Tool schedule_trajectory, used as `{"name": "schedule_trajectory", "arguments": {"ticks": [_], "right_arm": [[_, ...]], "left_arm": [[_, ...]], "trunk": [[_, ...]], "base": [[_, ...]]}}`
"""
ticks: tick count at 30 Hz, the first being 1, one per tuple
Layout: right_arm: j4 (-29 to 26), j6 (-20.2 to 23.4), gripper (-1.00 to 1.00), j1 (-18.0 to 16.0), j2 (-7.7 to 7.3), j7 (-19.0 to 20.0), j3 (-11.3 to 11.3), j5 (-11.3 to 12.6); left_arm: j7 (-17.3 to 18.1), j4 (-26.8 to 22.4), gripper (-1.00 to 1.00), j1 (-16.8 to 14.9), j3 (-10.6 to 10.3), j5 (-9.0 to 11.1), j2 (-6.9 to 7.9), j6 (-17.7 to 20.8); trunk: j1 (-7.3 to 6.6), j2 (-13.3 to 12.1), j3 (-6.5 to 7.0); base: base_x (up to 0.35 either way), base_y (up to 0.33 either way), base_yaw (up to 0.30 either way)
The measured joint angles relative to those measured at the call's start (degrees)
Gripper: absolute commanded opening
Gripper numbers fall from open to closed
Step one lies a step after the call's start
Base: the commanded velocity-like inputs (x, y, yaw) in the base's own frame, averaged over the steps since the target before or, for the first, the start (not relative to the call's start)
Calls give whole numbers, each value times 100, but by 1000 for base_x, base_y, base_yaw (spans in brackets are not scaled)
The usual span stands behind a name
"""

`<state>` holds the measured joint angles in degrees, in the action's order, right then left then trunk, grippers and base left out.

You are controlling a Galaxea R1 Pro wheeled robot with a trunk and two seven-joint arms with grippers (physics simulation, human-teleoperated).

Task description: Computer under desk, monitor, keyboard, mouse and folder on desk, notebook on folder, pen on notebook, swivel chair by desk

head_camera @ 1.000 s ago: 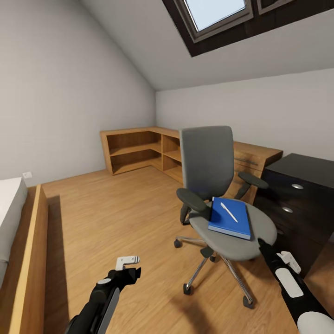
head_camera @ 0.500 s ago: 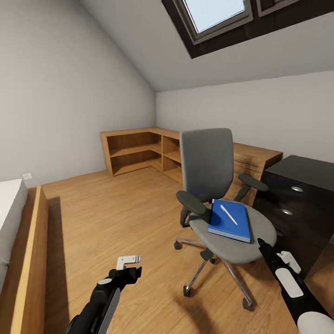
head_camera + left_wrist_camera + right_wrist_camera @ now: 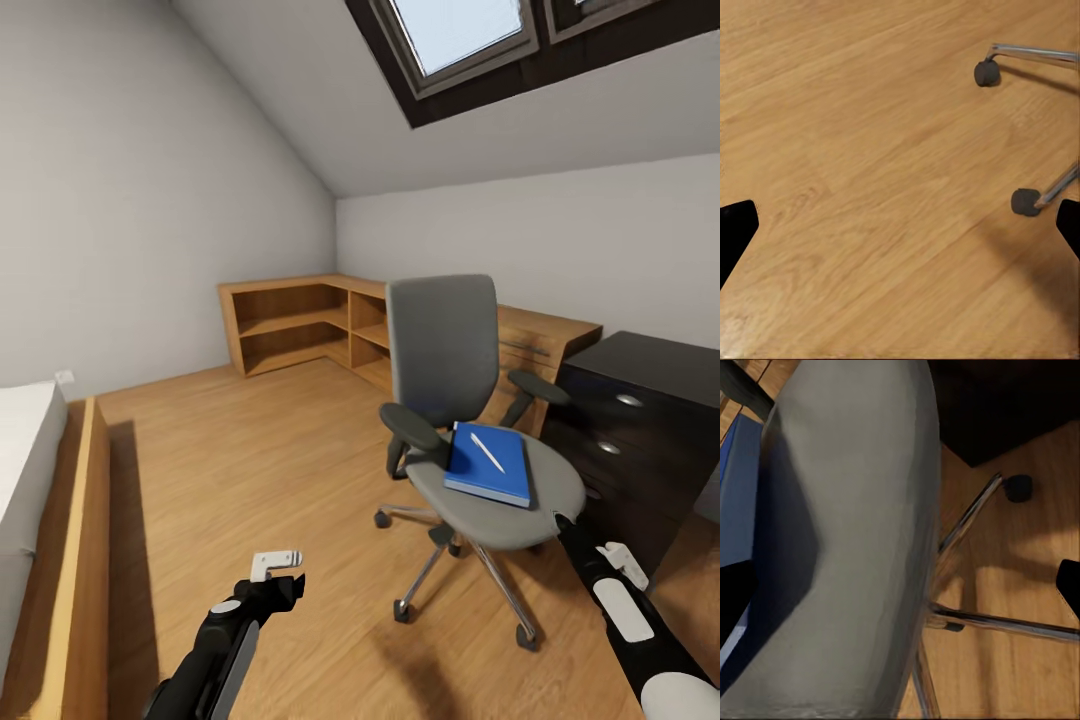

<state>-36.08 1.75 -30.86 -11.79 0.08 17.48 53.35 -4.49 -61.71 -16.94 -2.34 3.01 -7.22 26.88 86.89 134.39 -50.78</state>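
- The folder (image 3: 489,465) lies flat on the chair (image 3: 470,440) seat, toward the backrest, with a pale pen (image 3: 487,452) on top.
- Right end effector (image 3: 560,522) is at the seat's front rim, likely positioned for a pickup; left end effector (image 3: 283,572) hangs over the floor (image 3: 250,470).
- Both are open and empty.
- The folder is bright blue, thin and rectangular.

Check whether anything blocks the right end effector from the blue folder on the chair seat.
Nothing visible does. The right end effector sits at the front edge of the swivel chair seat; only bare grey cushion separates it from the folder, which carries a pen.
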Motion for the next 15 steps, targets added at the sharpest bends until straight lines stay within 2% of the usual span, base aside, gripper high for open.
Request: {"name": "schedule_trajectory", "arguments": {"ticks": [3, 8, 9, 15], "right_arm": [[1, 0, 100, -3, 0, -4, -5, 2], [2, 0, 100, -4, 24, -11, -18, 4], [11, 0, 100, -2, 114, 3, -16, 5], [43, 0, 100, -3, 201, 7, -10, 2]], "left_arm": [[0, 0, 100, 0, 0, 0, 0, 0], [0, 0, 100, 0, 0, 0, 0, 0], [0, 0, 100, 0, 0, 0, 0, -4], [0, 0, 100, 0, 0, 0, 0, -8]], "trunk": [[0, 0, 0], [-3, 0, 0], [-3, 0, 0], [-3, 0, 0]], "base": [[-257, 0, 0], [-30, 0, 0], [-3, 0, 0], [-1, 0, 0]]}}
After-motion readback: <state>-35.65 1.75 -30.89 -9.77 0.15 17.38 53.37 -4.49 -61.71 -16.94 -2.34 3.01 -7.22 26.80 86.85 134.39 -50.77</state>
